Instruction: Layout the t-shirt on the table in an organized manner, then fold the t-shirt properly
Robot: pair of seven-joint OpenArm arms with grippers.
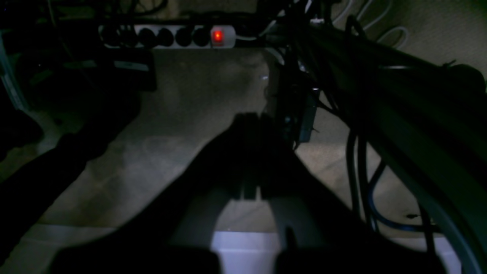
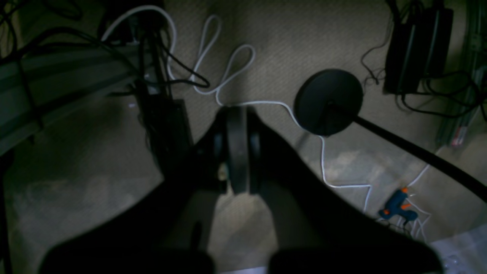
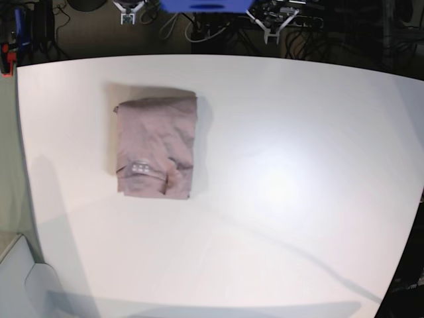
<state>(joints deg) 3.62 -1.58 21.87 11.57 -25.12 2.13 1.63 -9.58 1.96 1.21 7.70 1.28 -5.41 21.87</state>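
Observation:
The t-shirt [image 3: 156, 142] lies folded into a compact mauve rectangle on the left half of the white table [image 3: 298, 199], its pale neck label [image 3: 140, 169] showing near the front edge of the fold. Both arms are pulled back past the table's far edge, away from the shirt. My left gripper [image 1: 249, 120] is shut with nothing in it and hangs over the dim floor. In the right wrist view my right gripper [image 2: 237, 114] is shut too, also empty, over carpet. Neither wrist view shows the shirt.
Under the left gripper are a power strip [image 1: 171, 37] with a lit red switch and dark cables. Below the right gripper sit a round black stand base [image 2: 329, 101], a looping white cable [image 2: 228, 76] and a blue glue gun [image 2: 397, 208].

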